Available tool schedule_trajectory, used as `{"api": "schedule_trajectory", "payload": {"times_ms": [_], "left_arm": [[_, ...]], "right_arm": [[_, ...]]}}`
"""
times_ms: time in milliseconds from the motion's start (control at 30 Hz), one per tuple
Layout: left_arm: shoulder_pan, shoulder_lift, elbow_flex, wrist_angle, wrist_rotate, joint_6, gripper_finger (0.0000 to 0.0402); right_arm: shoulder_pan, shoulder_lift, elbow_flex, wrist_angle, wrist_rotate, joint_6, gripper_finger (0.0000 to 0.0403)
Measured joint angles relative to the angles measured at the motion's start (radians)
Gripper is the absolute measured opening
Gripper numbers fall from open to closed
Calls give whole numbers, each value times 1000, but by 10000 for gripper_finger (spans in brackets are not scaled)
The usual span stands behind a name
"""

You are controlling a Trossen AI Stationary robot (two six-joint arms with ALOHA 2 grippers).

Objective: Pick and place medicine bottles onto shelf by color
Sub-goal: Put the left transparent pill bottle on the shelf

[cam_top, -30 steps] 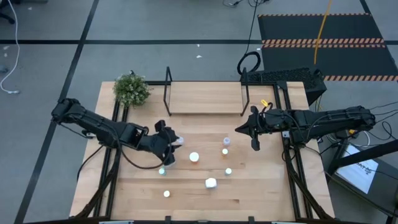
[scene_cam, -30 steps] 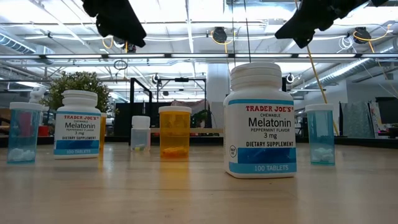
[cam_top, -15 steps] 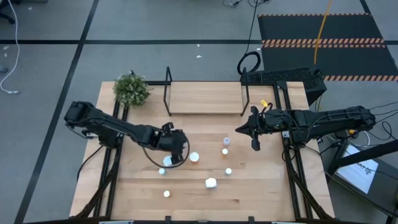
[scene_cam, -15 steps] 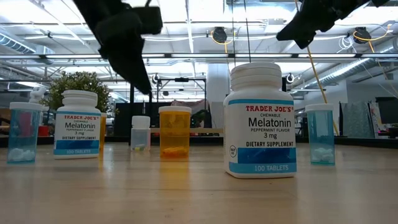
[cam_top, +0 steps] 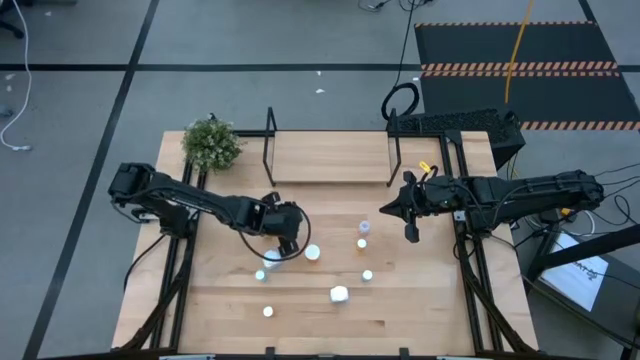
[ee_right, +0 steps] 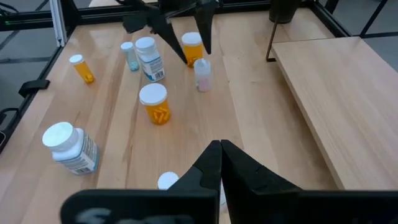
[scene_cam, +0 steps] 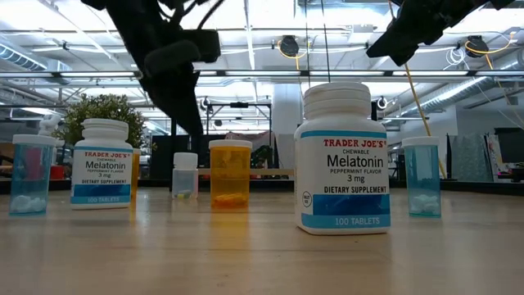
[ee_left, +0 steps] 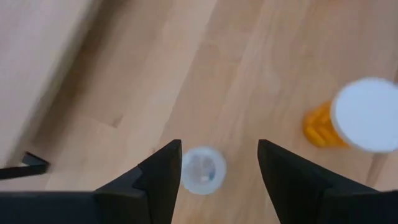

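- In the left wrist view the orange bottle (ee_left: 364,118) is blurred and cut off at the picture's edge.
- In the low view the left arm (scene_cam: 160,57) hides part of the shelf frame behind it, and both arms run off the top.
- In the right wrist view a white cap (ee_right: 168,181) sits partly behind the right gripper (ee_right: 219,149).

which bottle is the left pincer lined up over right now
The small clear bottle, seen cap-up between the open left pincer fingers; the orange bottle stands off to one side.
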Motion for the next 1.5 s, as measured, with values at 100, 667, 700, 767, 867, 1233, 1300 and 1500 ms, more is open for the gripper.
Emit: {"api": "schedule_trajectory", "payload": {"times_ms": [100, 667, 700, 767, 867, 1233, 1300, 1500], "left_arm": [[0, 27, 0, -3, 16, 7, 224], [50, 73, -1, -13, 70, 68, 189], [49, 73, -1, -15, 76, 72, 186], [48, 71, -1, -15, 82, 79, 182], [48, 64, -1, -10, 82, 87, 184], [47, 64, -1, 4, 112, -19, 228], [46, 64, -1, 38, 113, -19, 238], [34, 81, -1, 81, 155, -23, 258]], "right_arm": [[0, 0, 0, -3, 0, 0, 0], [0, 0, 0, -9, 0, 0, 0], [0, 0, 0, -9, 0, 0, 0], [0, 0, 0, -9, 0, 0, 0], [0, 0, 0, -9, 0, 0, 0], [0, 0, 0, -12, 0, 0, 0], [0, 0, 0, -12, 0, 0, 0], [0, 0, 0, -13, 0, 0, 0]]}}
